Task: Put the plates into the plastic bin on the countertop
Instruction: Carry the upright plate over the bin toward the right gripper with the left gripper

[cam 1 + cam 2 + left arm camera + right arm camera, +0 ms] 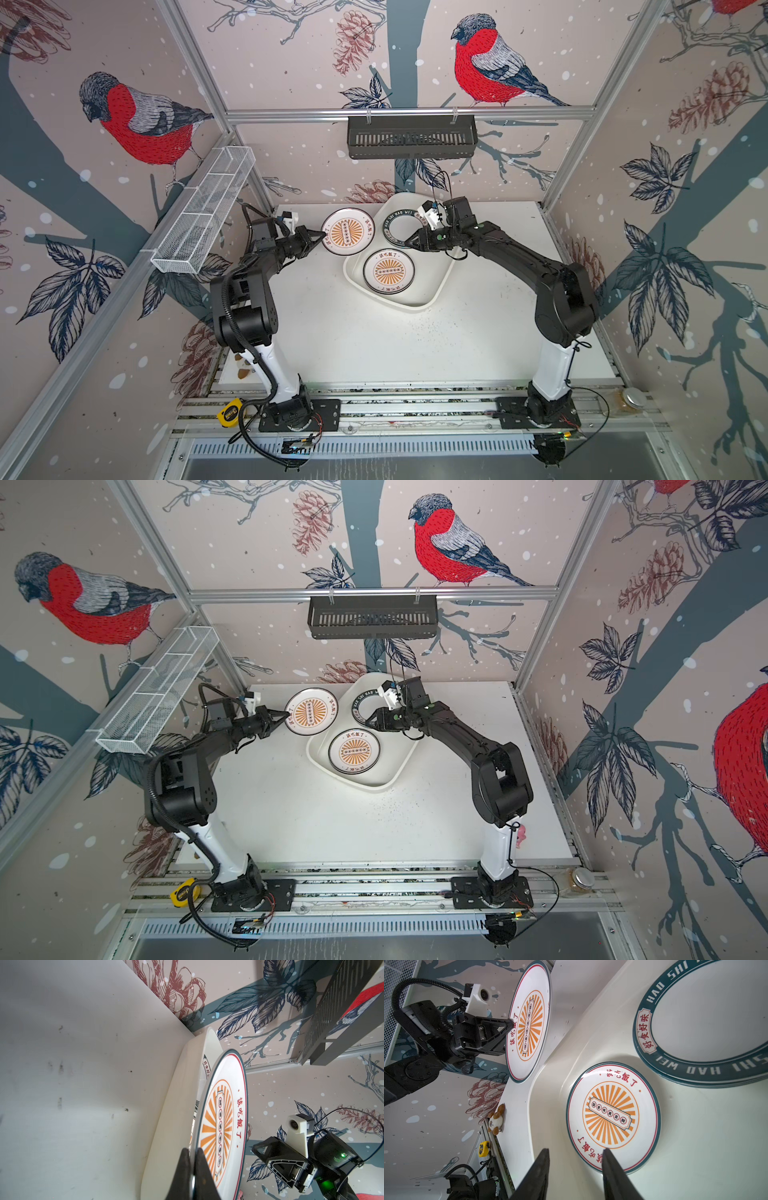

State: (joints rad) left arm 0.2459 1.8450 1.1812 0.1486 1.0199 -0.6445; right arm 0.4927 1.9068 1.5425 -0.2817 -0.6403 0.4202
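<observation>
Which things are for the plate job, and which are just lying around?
For the job:
- held sunburst plate, pinched by the left gripper
- second sunburst plate, in the plastic bin
- green-banded plates, also in it
- right gripper, open
- countertop

Just lying about:
- black slatted basket
- white wire basket
- yellow tape measure
- plush toy
- jar

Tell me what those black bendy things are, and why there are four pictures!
They are two robot arms standing at a white countertop. Two pictures look down from above. The other two come from a small camera on each arm's wrist. The left gripper pinches the rim of the held sunburst plate at the edge of the plastic bin. The right gripper is open and holds nothing, over the bin. Inside the bin lie a second sunburst plate and a stack of green-banded plates.
</observation>
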